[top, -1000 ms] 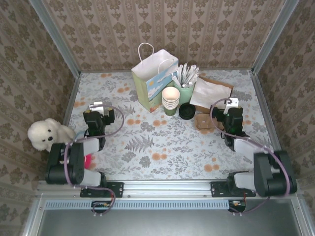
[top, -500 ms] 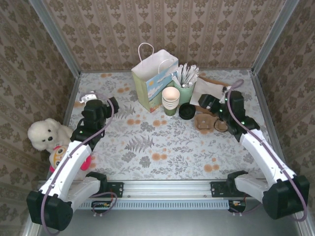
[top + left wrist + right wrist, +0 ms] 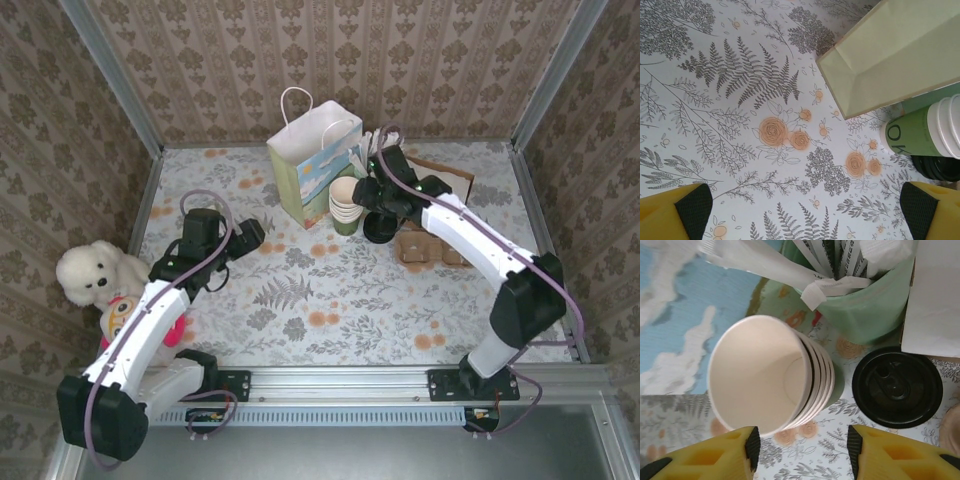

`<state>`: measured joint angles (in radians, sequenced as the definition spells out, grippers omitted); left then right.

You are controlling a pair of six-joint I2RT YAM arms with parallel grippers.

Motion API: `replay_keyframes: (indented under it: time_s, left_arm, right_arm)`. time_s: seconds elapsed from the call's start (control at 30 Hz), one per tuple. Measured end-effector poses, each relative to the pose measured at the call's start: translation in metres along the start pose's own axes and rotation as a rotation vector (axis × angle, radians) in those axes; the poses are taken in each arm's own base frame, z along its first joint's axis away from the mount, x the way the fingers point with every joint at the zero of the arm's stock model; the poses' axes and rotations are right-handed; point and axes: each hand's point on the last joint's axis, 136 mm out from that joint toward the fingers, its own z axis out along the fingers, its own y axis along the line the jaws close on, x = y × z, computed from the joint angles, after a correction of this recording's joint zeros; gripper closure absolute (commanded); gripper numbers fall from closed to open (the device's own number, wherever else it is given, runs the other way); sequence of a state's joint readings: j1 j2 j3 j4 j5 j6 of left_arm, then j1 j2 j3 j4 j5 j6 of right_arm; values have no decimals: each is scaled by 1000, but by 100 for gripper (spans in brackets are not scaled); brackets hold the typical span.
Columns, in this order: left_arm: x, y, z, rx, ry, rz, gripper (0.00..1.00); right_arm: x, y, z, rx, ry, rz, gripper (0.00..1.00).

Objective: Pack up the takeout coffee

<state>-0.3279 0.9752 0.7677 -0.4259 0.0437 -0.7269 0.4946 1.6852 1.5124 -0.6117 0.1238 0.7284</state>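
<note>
At the far left edge of the floral-printed surface (image 3: 300,310) I see a fluffy white plush bear (image 3: 92,272), with a pink and orange toy (image 3: 122,316) touching it on the near side. My left gripper (image 3: 248,236) hangs over bare surface, a little left of the bag. On its wrist camera the yellow fingers (image 3: 675,212) sit spread wide at the two bottom corners, released, with nothing between them.

Next comes the upright pale-green paper bag with white cord handles (image 3: 310,165), and just to its right the stack of lidless cream-lined green cups (image 3: 347,205). Behind that stack stands the pale-green cup of white wrapped sticks (image 3: 378,165).

My right gripper (image 3: 804,450) is over this cluster. Its jaws stand apart and grasp nothing. On its wrist camera the gap between them lines up with the cup stack rather than the lids.

The small pile of round black plastic lids lies on the surface just right of the stack, in front of the stick cup. A brown cardboard cup carrier (image 3: 425,248) lies just to its right, and white paper sheets (image 3: 425,185) lie behind the carrier.
</note>
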Motion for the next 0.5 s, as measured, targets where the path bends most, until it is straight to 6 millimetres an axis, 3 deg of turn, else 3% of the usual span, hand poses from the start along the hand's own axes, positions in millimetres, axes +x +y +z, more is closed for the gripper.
replay_keyframes:
  time_s: [0.23, 0.5]
  left_arm:
    - [6, 2, 3, 0, 23, -8, 0]
    - [15, 9, 17, -43, 81, 10, 0]
  right_arm:
    - [-3, 9, 23, 40, 47, -46, 68]
    - [-1, 9, 30, 69, 70, -66, 79]
